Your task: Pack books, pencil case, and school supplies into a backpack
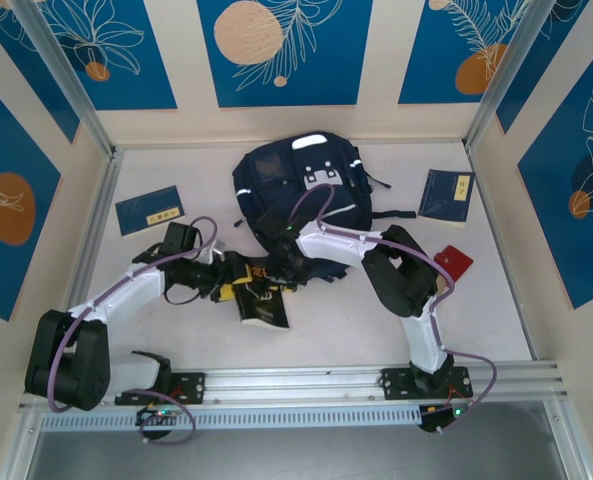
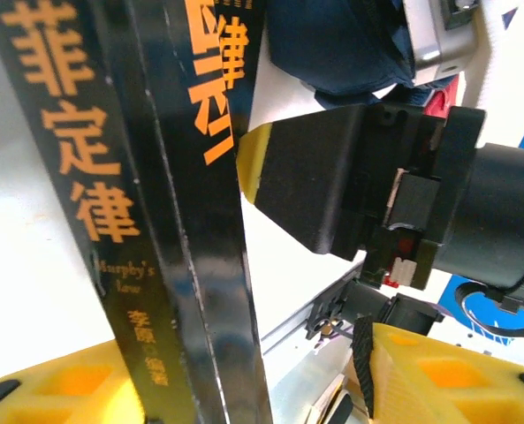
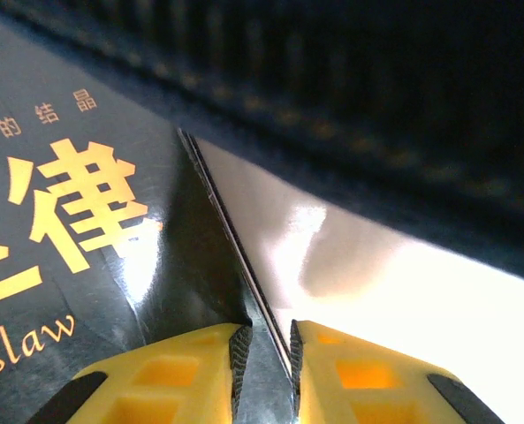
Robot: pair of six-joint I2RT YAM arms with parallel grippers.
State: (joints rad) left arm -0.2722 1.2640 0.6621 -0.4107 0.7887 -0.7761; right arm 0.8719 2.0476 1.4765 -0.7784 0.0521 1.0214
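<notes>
One black book (image 3: 67,247), edges cropped, is pinched by right pincer (image 3: 269,340).

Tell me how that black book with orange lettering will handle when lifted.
The black book: glossy cover, likely slippery. The cover is closed where the right fingers pinch it, but probably floppy, apt to swing open.

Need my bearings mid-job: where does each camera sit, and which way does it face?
Top external: above and behind the robot, looking down on table, backpack, black book, left arm and right arm.
Left wrist: on the left arm, facing across the book's spine toward the right pincer; left pincer's fingers at the bottom edge.
Right wrist: on the right arm, close against the book's cover; its yellow fingers pinch the cover's edge.
Shared: all three views show the black book.
</notes>
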